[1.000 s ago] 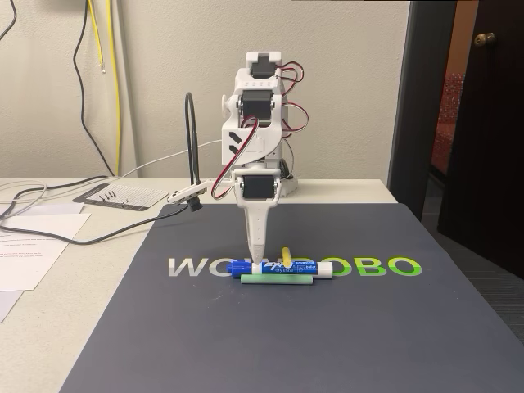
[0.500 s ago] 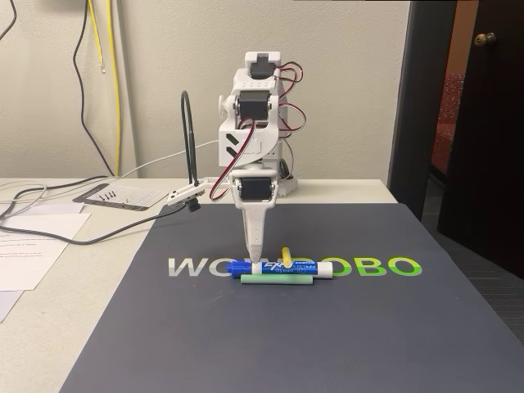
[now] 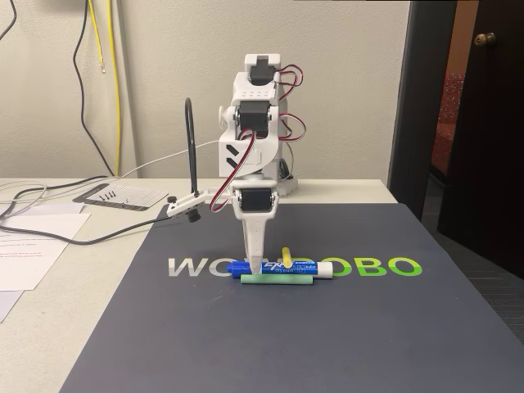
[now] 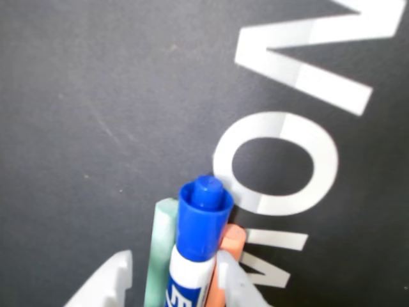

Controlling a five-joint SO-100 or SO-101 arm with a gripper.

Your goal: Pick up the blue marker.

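Observation:
The blue marker [image 3: 288, 268] lies flat on the dark mat, its dark blue cap to the left in the fixed view. My white gripper [image 3: 255, 264] points straight down with its tips at the cap end. In the wrist view the gripper [image 4: 174, 259] stands open: the left finger [image 4: 112, 281] and right finger [image 4: 231, 281] straddle the blue marker [image 4: 198, 224] and the thin green stick [image 4: 160, 249] beside it. A gap shows between the left finger and the green stick. The thin orange stick [image 4: 231, 238] lies against the marker's other side, by the right finger.
The green stick [image 3: 278, 279] lies just in front of the marker, and the orange stick [image 3: 286, 252] just behind it. The mat [image 3: 327, 327] carries large printed letters. Papers [image 3: 33, 246] and cables [image 3: 90, 233] lie at the left, and a dark door [image 3: 483, 123] stands at the right.
The wrist has come down a little, bringing the gripper tips lower onto the marker's cap end. The marker and both sticks have not moved.

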